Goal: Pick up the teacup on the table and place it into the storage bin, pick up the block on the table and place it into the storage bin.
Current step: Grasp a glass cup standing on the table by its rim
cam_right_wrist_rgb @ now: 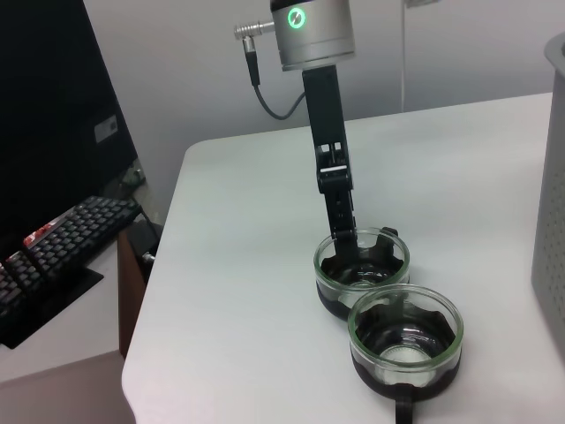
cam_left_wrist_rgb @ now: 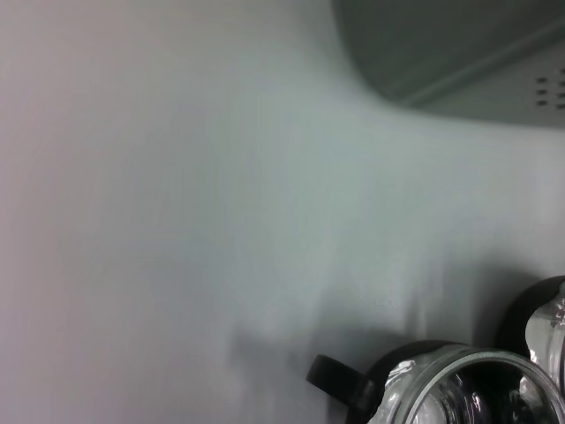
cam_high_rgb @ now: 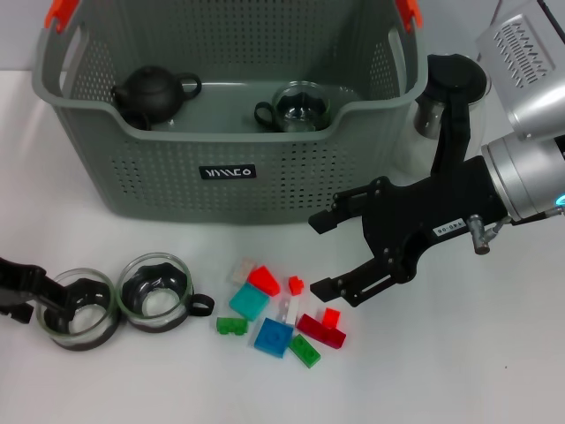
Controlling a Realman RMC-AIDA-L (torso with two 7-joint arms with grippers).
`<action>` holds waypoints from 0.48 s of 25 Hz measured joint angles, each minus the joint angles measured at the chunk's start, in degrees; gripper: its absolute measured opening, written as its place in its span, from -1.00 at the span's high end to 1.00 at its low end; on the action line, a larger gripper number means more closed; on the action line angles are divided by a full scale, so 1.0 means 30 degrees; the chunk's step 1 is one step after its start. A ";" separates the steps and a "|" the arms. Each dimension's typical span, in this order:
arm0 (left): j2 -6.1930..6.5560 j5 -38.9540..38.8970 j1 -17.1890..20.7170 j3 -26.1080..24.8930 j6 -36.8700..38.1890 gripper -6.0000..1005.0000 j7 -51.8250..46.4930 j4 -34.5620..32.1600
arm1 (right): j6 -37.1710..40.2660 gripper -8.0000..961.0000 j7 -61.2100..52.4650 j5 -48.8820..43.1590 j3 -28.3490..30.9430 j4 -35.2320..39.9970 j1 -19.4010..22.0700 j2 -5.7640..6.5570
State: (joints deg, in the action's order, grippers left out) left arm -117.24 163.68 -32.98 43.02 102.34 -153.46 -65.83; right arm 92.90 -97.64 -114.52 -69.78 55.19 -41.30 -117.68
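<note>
Teacup (cam_high_rgb: 75, 306) rim pinched by lowered left gripper (cam_high_rgb: 55, 302); right gripper (cam_high_rgb: 322, 254) wide above blocks (cam_high_rgb: 281, 316).

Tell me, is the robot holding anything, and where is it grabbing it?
The left gripper grips the rim of the farther teacup, one finger inside. The right gripper is open and empty above the blocks.
</note>
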 joint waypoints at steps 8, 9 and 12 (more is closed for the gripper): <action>0.0027 0.0021 -0.0062 0.0194 -0.0114 -0.30 -0.0428 0.0131 | -0.0004 -0.93 0.0218 -0.0001 0.0022 0.0000 0.0000 0.0001; 0.0027 0.0022 -0.0062 0.0194 -0.0126 -0.30 -0.0448 0.0145 | -0.0003 -0.93 0.0219 0.0000 0.0025 -0.0002 0.0000 0.0000; 0.0026 0.0022 -0.0032 0.0192 -0.0220 -0.30 -0.0465 0.0181 | -0.0004 -0.93 0.0239 -0.0001 0.0029 -0.0001 -0.0001 0.0000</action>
State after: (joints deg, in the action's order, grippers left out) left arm -117.16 163.74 -33.08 43.59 101.68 -154.86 -65.29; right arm 92.89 -96.93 -114.52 -69.69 55.19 -41.31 -117.68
